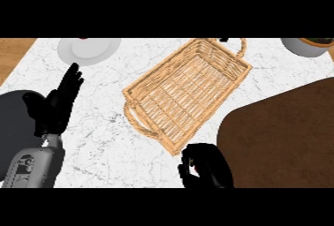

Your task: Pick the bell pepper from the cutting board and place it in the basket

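While its fingers curled inward near the view's lower edge, the right hand [205,170] sat just below the near corner of the basket [189,90] and beside the left edge of the dark brown cutting board [287,132]. Whether anything lay inside that curl could not be told, since the black fingers hid whatever was there; no bell pepper showed on the board or in the basket. The basket was a woven tray with a looped handle at each end, lying slantwise across the middle of the white marbled tabletop [111,145]. The cutting board filled the right side of the view. At the left, the left hand [58,103] rested open with its fingers straight and pointing up the view, well apart from the basket. Beyond its fingertips a white plate [89,49] stood near the far edge. A white bowl [305,46] with dark contents showed at the far right corner.
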Motion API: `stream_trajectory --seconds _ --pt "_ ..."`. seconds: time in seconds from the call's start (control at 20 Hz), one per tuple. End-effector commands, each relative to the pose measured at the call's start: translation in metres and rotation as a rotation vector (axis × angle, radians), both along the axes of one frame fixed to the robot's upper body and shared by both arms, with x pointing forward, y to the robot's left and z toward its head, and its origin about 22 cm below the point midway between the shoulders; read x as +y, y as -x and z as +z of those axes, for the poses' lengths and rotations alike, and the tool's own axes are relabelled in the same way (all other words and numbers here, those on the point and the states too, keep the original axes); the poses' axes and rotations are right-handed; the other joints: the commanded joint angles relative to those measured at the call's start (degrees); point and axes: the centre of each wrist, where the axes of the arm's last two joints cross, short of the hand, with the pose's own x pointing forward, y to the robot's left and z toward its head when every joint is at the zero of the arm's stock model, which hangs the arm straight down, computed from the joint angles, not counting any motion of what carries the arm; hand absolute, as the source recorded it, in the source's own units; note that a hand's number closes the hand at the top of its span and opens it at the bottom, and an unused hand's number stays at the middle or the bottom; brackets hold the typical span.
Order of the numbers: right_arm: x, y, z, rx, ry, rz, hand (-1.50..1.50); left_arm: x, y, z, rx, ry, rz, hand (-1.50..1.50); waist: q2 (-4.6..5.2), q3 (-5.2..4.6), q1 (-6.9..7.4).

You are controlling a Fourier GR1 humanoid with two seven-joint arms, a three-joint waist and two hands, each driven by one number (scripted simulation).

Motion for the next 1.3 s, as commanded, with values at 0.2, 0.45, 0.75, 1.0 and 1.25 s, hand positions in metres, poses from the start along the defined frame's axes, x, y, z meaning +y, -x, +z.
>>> stream_trajectory --seconds 0.2,0.45,0.75,1.0,1.25 --pt "0.073 0.062 0.016 -0.081 -0.424 0.017 1.50 0.000 0.001 -0.009 0.025 -0.009 0.028 0.00 -0.01 1.09 -1.78" --pt "0.096 0.089 0.041 -0.168 -0.578 0.000 1.50 0.014 0.002 -0.010 0.022 -0.022 0.056 0.00 -0.46 0.69 -2.92" --pt "0.104 0.072 0.056 -0.268 -0.545 -0.074 1.50 0.009 0.002 -0.010 0.024 -0.006 0.081 0.00 -0.74 0.49 -4.16" --pt "0.106 0.054 0.081 -0.301 -0.575 -0.144 1.50 0.021 0.004 -0.008 0.037 -0.023 0.074 0.00 -0.94 0.46 -3.77" --pt "0.109 0.026 0.113 -0.345 -0.639 -0.239 1.50 0.013 0.002 -0.007 0.032 -0.015 0.066 0.00 -0.94 0.46 -3.48"
